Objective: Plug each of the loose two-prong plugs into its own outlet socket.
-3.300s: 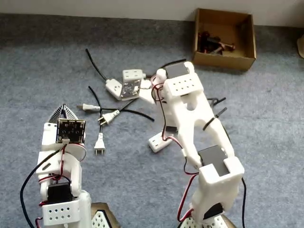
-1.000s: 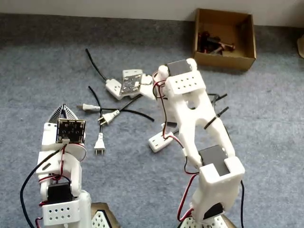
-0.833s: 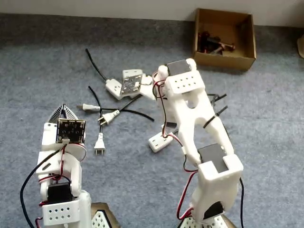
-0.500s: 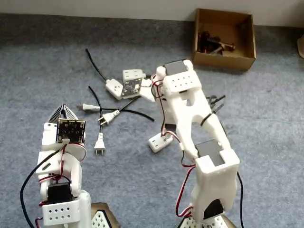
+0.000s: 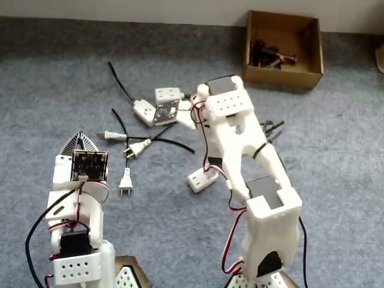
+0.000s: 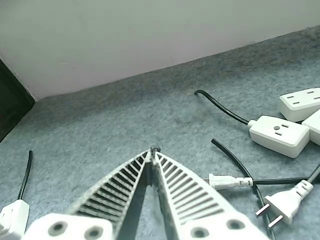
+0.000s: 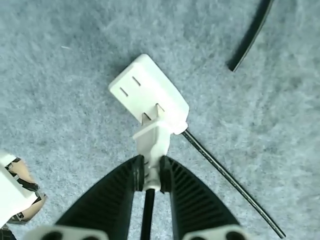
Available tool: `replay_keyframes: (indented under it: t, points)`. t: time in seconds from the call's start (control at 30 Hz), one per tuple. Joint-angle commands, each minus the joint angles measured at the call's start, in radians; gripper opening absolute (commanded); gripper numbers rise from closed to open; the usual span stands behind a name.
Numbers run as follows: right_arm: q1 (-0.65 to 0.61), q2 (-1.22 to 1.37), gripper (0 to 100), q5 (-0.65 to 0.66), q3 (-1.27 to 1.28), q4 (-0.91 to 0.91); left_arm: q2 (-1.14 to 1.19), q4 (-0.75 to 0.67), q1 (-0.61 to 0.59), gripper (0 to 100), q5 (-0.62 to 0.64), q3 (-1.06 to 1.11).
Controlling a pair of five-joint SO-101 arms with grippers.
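High view — grey carpet (image 5: 54,72), cardboard box (image 5: 282,77) near pale wall (image 5: 150,8).

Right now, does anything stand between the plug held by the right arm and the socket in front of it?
Nothing visible does. The right fingers hold the plug with its prongs touching the socket at its edge; the black cord runs off to one side.

- The left arm (image 5: 77,207) sat folded back near its base, and the left end effector (image 6: 151,151) pointed forward with its fingers pressed together.
- The right arm (image 5: 243,141) stretched forward, and the right end effector (image 7: 151,164) was clamped on a white plug (image 7: 154,140).
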Motion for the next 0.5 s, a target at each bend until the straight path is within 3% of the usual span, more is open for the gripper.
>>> replay_keyframes:
  t: [0.0, 0.47]
  points:
    - [0.005, -0.056, 0.5, -0.012, -0.039, 0.013, -0.002, -0.002, -0.004, 1, 0.011, 0.019]
    - [-0.127, -0.051, 0.5, -0.058, -0.036, 0.012, -0.002, -0.002, -0.004, 1, 0.011, 0.019]
